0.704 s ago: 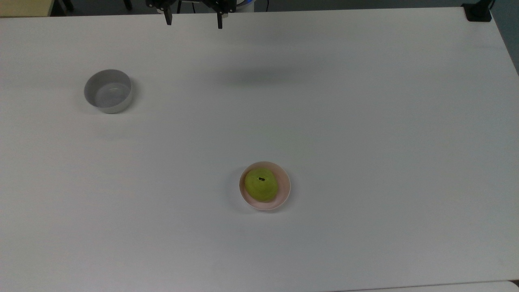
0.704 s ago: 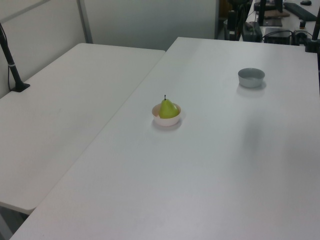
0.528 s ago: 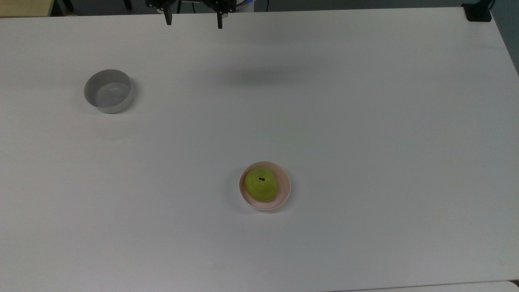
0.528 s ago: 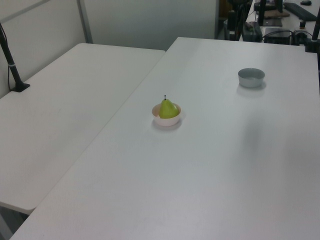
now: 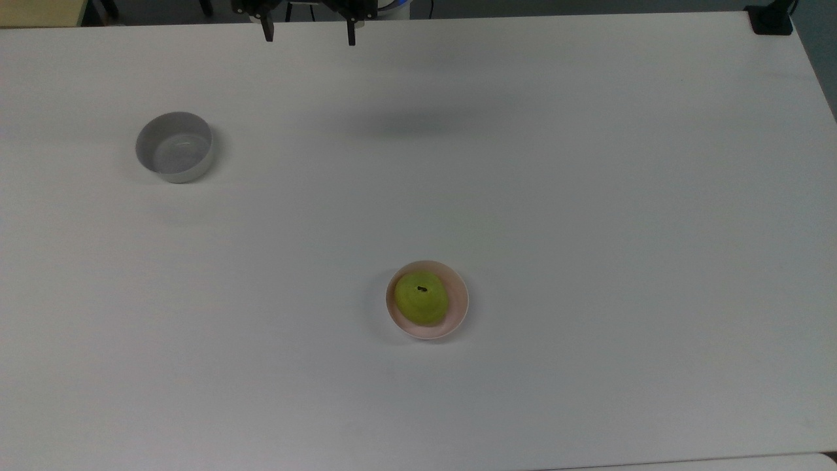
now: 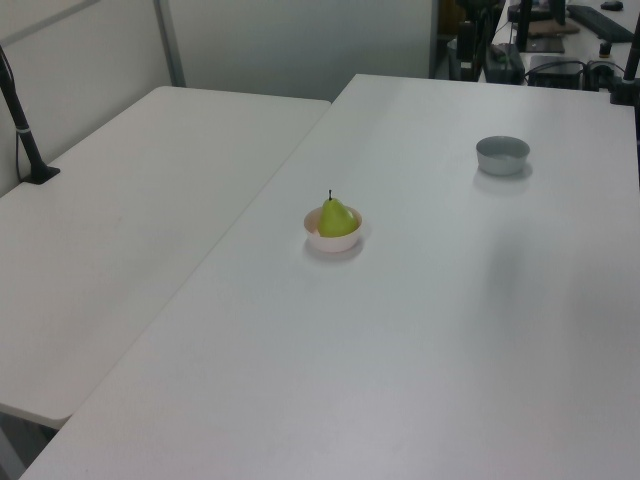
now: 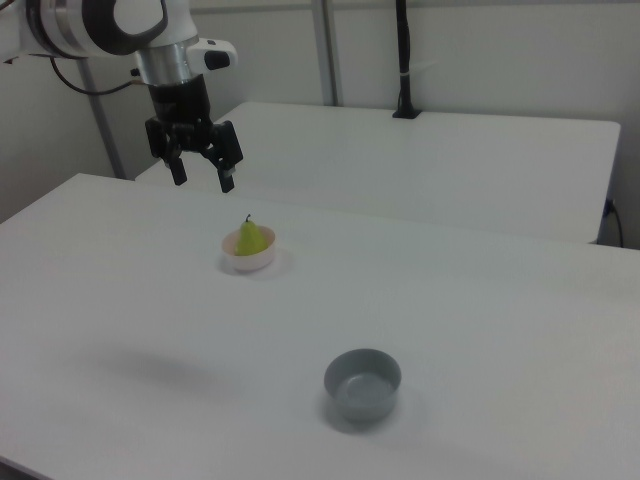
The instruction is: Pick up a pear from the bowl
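Note:
A yellow-green pear (image 5: 421,299) (image 6: 337,217) (image 7: 249,238) with a short dark stem stands upright in the small pale pink bowl (image 5: 460,302) (image 6: 333,241) (image 7: 249,262) near the table's middle. My gripper (image 5: 308,36) (image 7: 203,181) hangs high in the air at the top view's upper edge, far from the bowl, open with nothing between its black fingers. In the right view it is up at the left, above and to the left of the pear.
A grey-white straight-sided bowl (image 5: 174,156) (image 6: 502,155) (image 7: 362,384) stands empty at the top view's left. The white table (image 5: 588,196) lies bare around both bowls. A second table (image 6: 120,230) adjoins it, with a black post (image 6: 20,115) clamped to its edge.
The gripper has shifted very slightly towards the top view's left. The pear and both bowls have not moved.

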You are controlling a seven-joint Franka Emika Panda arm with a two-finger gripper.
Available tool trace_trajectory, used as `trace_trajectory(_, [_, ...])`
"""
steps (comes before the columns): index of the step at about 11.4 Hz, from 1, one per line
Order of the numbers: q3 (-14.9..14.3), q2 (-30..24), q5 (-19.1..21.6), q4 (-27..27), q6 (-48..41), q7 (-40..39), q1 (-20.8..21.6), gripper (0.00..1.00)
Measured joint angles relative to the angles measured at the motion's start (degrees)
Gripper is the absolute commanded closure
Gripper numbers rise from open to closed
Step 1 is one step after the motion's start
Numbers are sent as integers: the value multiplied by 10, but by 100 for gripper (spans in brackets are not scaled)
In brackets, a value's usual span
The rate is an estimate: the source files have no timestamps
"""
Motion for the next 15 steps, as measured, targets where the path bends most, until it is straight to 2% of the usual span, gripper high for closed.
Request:
trace_trajectory(4, [-2,3,0,0,16,-3,0,0])
trace_trajectory(7, [-1,19,0,-1,78,-4,1,0])
trace_trajectory(10, [4,52,1,-2,164,-4,6,0])
trace_trajectory(15, [8,124,1,-3,277,-4,47,0])
